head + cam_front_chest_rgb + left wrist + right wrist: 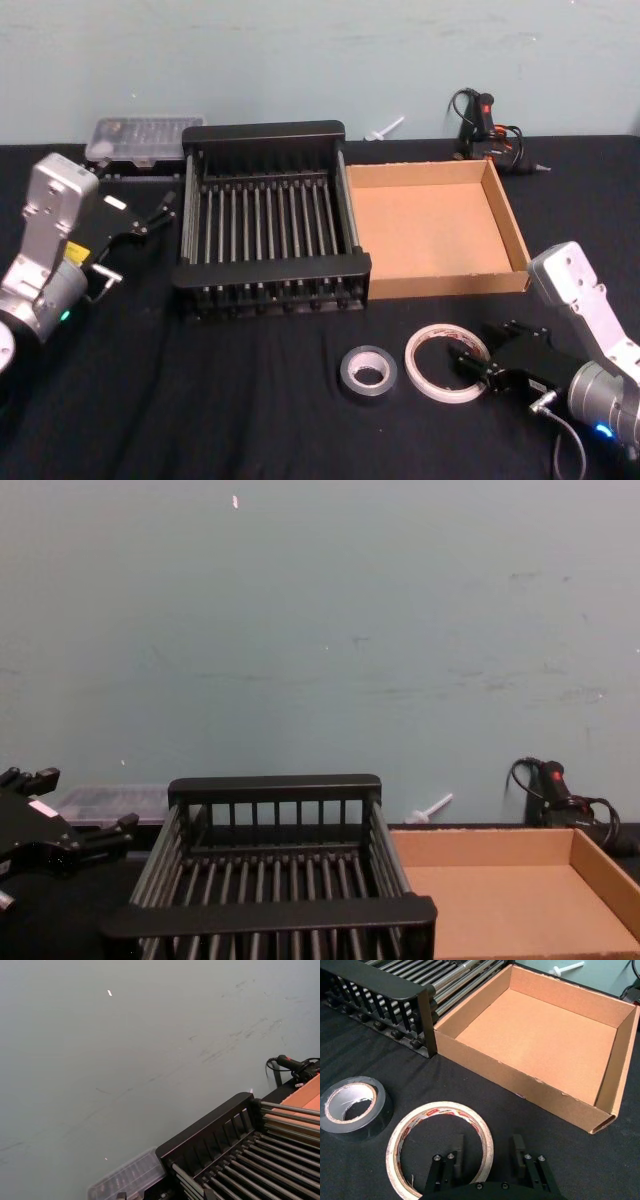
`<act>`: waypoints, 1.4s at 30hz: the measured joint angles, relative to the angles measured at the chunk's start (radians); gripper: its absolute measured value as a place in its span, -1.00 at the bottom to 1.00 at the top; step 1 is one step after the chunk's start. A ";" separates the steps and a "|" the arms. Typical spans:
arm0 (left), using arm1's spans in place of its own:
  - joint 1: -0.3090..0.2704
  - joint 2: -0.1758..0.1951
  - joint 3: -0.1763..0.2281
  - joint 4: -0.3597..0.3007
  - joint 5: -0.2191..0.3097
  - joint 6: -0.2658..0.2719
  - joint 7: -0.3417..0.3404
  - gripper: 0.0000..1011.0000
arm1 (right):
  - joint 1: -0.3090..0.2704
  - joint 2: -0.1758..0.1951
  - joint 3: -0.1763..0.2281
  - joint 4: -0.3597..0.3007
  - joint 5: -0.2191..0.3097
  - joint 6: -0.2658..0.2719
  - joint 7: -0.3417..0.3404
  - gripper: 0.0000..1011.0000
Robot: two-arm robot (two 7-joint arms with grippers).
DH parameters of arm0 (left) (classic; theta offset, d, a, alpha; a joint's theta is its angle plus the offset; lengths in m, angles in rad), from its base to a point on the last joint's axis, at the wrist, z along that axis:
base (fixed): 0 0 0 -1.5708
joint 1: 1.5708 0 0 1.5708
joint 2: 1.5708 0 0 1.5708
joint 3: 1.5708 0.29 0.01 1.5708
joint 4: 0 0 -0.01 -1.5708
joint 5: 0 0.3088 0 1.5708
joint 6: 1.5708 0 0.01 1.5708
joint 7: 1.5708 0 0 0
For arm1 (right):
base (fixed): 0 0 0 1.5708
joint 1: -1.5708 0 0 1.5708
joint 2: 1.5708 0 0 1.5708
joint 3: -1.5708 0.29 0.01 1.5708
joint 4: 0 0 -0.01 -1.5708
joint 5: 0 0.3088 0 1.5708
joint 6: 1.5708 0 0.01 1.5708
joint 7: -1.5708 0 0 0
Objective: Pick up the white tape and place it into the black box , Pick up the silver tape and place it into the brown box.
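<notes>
The white tape (419, 386) lies flat on the black cloth at the front right. My right gripper (470, 362) is open at table level. In the right wrist view one finger (457, 1147) stands inside the ring and the other outside it, with the white tape's (440, 1108) near wall between them. The silver tape (367, 392) lies flat just left of it, untouched, and shows as a grey roll (370, 1125) in the right wrist view. Behind them stand the black box (270, 275) and, to its right, the brown box (450, 282); I see nothing in either. My left gripper (158, 213) hangs open, left of the black box.
A clear plastic case (143, 138) sits to the left of the black box at the back left. A black and red glue gun (485, 125) with its cable lies behind the brown box. A small white part (385, 128) rests by the wall.
</notes>
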 joint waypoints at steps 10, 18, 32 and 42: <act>0.000 0.000 0.000 0.000 0.000 0.000 0.000 0.98 | 0.000 0.000 0.000 0.000 0.001 0.000 -0.001 -0.41; 0.000 0.000 0.000 0.000 0.000 0.000 0.000 0.98 | 0.000 0.000 0.000 0.000 0.002 0.000 -0.001 -0.80; 0.000 0.000 0.000 0.000 0.000 0.000 0.000 0.98 | -0.007 0.000 0.009 -0.004 0.003 -0.008 0.014 -0.82; 0.000 0.000 0.000 0.000 0.000 0.000 0.000 0.98 | -0.028 0.013 0.042 -0.038 0.007 -0.039 0.033 -0.82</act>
